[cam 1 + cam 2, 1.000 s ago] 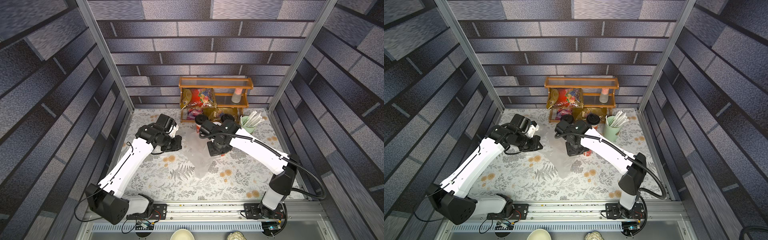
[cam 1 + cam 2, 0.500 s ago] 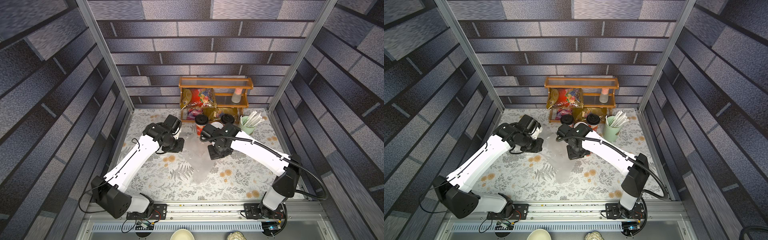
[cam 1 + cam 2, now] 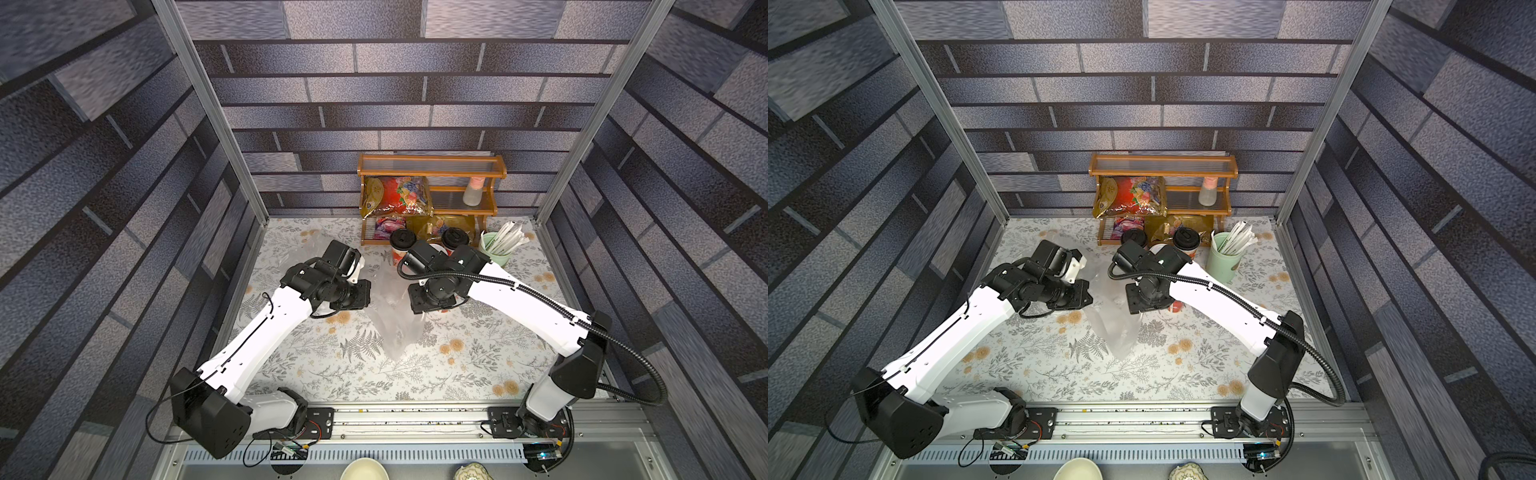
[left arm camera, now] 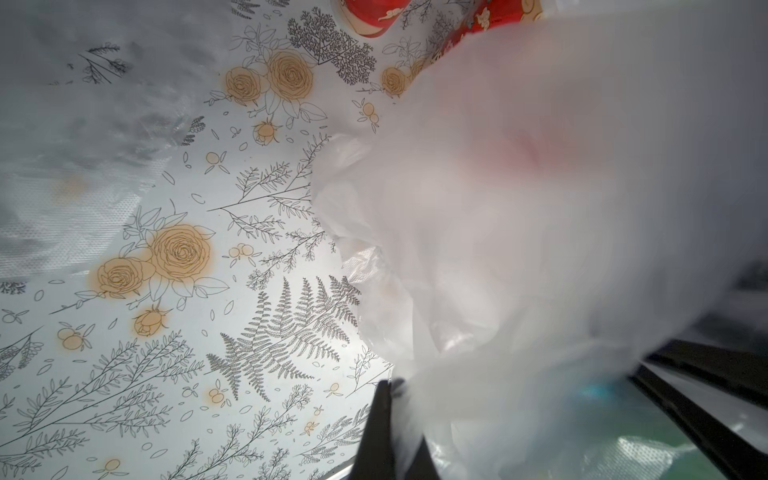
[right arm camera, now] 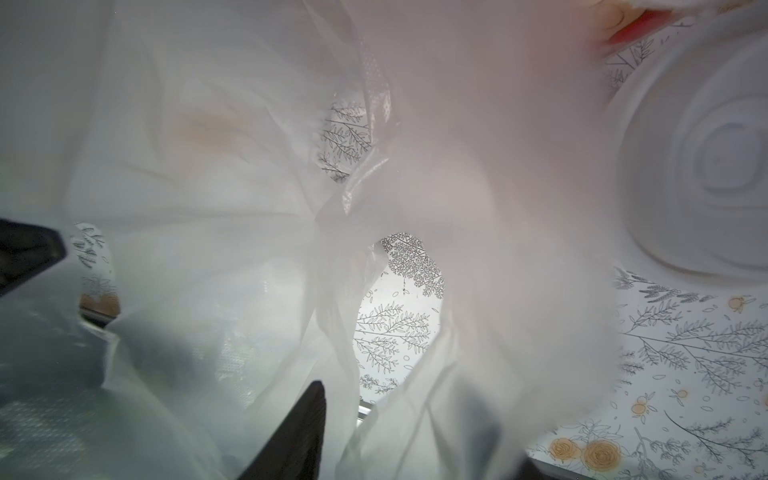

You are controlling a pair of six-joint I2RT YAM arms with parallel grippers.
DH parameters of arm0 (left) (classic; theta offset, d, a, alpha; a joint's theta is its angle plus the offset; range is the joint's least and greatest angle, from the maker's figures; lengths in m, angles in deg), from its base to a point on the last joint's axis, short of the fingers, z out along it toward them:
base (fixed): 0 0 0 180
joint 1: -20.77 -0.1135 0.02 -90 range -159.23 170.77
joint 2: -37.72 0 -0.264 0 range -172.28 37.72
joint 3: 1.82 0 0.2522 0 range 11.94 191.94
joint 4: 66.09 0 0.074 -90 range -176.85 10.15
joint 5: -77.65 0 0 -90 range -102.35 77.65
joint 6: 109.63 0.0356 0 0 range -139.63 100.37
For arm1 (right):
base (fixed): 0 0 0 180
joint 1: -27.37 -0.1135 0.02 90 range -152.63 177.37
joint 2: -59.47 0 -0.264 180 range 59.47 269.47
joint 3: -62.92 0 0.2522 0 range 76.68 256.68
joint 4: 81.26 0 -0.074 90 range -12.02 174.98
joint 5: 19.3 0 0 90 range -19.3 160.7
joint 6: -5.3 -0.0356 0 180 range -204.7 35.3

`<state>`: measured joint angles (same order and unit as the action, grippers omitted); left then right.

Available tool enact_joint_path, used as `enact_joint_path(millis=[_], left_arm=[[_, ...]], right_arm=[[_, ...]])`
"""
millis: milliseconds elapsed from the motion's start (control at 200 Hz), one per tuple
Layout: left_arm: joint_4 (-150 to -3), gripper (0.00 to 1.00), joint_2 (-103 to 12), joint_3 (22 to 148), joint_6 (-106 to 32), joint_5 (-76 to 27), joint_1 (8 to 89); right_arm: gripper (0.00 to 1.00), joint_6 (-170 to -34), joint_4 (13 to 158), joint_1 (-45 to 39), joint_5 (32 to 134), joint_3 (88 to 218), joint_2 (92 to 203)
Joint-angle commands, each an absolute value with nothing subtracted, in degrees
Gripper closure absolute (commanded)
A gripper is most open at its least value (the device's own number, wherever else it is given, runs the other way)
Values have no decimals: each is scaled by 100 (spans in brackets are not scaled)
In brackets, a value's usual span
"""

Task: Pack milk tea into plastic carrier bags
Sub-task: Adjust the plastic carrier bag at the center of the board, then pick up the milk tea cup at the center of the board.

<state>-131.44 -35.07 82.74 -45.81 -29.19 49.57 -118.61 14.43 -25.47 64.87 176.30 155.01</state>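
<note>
Carrier bag, look: thin clear film, milky where it folds over itself, heavily crinkled. A fine dotted texture shows on single layers in the wrist views.
Carrier bag, shape: wide and bunched at its far end between the two wrists, narrowing to a point on the near side.
Carrier bag, place: mid-table on the floral tablecloth. The near tip lies on the cloth and the far end is held up off it.
Left gripper: fingers pressed together, pinching a gathered fold at the bag's left edge.
Right gripper: fingers stand well apart with film draped over and between them. I cannot tell whether either pad touches it.
Second bag: same clear film, lying loose on the cloth at far left, beside the left arm.
Left black-lidded cup: red paper, upright, far side, in front of the shelf.
Right black-lidded cup: same, just left of the green cup of straws.
Red cup: mostly hidden under the right wrist, just right of the bag.
White dome lid: ringed, close beside the film in the right wrist view.
Pink blur: seen through the film; inside or behind, I cannot tell.
</note>
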Motion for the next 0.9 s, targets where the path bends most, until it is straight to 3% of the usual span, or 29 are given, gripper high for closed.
enact_joint_path(millis=[0,120,456,611,897], left_arm=[[-12927,97,-3387,8225,-4712,-3093,4909],[-12916,97,-3363,8216,-4723,-3122,4864],[-12822,97,-3339,8207,-4752,-3264,4828],[-12785,97,-3332,8168,-4773,-3300,4828],[-12793,97,-3344,8139,-4759,-3297,4820]], right_arm=[[36,-11678,1109,-2487,6306,18143,15122],[25,-11451,822,-2246,6024,18516,15131],[22,-11058,813,-1239,5630,18376,15562],[13,-10992,1013,-1012,5631,18186,15642],[14,-10890,1176,-716,5963,18092,15907]])
